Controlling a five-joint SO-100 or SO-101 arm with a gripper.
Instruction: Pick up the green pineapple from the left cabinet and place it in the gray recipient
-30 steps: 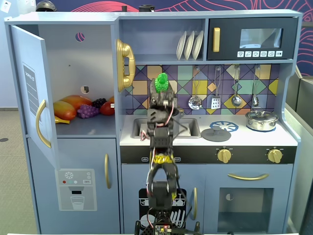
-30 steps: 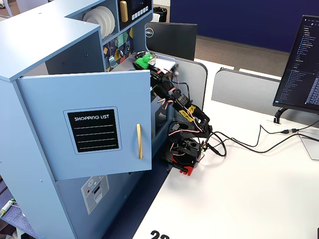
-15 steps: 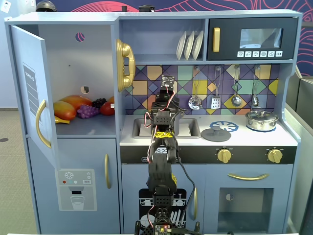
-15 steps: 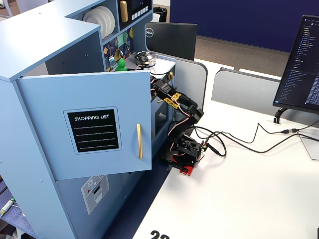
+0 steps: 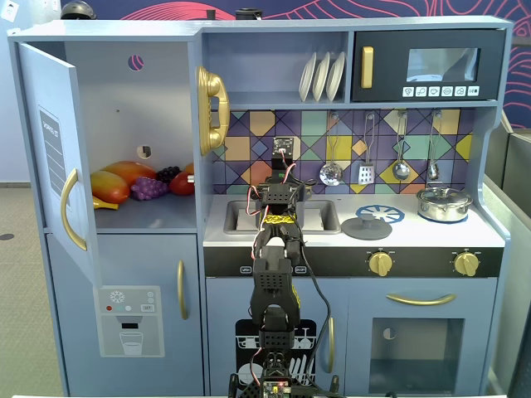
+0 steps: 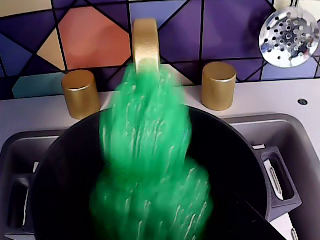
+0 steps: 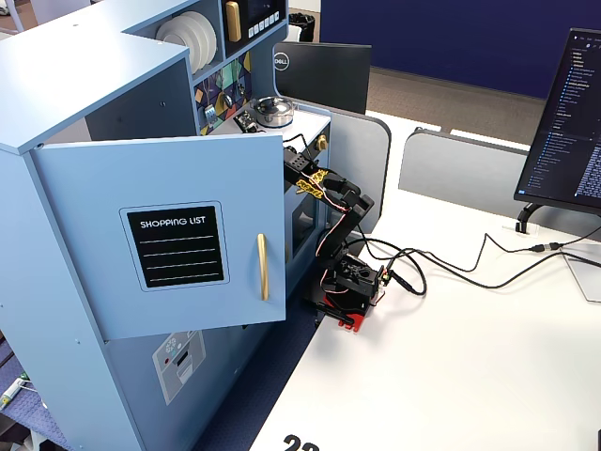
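The green pineapple point(image 6: 150, 165) fills the middle of the wrist view, streaked by motion blur while everything behind it is sharp, so it moves free of the gripper. It is over the mouth of the gray recipient point(image 6: 65, 185), a dark round pot standing in the sink point(image 6: 20, 150). My gripper point(image 5: 280, 178) hangs over the sink point(image 5: 241, 217) in a fixed view; a dark finger shows at the lower right edge of the wrist view. The left cabinet point(image 5: 133, 108) stands with its door point(image 5: 54, 149) swung open, also shown in a fixed view point(image 7: 169, 244).
Orange and yellow fruit point(image 5: 116, 178) and purple grapes point(image 5: 149, 189) lie in the cabinet. A gold faucet point(image 6: 145, 42) and two gold knobs point(image 6: 80, 92) stand behind the sink. A gray lid point(image 5: 366, 228) and a silver lidded pot point(image 5: 444, 203) sit on the stove.
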